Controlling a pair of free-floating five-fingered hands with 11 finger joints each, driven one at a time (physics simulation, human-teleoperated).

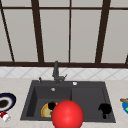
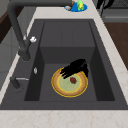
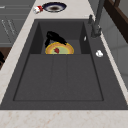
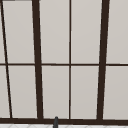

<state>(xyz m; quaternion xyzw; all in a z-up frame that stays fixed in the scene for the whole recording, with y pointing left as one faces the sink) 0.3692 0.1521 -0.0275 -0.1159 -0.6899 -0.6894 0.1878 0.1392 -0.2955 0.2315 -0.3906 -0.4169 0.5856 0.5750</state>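
A yellow-rimmed plate (image 2: 65,89) lies flat on the floor of the sink's left basin, with a small red piece (image 2: 73,80) on it. My left hand (image 2: 75,68) hovers over the plate's far edge, fingers spread and relaxed, holding nothing; it also appears in the front view (image 1: 51,105) and the right side view (image 3: 53,37). My right hand (image 1: 105,109) hangs idle with drooping fingers above the sink's front right corner. A large red ball (image 1: 67,114) sits low in the front view, covering part of the plate (image 1: 45,110).
The dark sink (image 1: 87,100) has a drainboard on its right and a tall faucet (image 1: 56,71) behind. A dark blue plate (image 1: 6,101) and a small red-and-white object (image 1: 5,116) rest on the left counter. A blue plate (image 2: 78,6) with food lies on the right counter.
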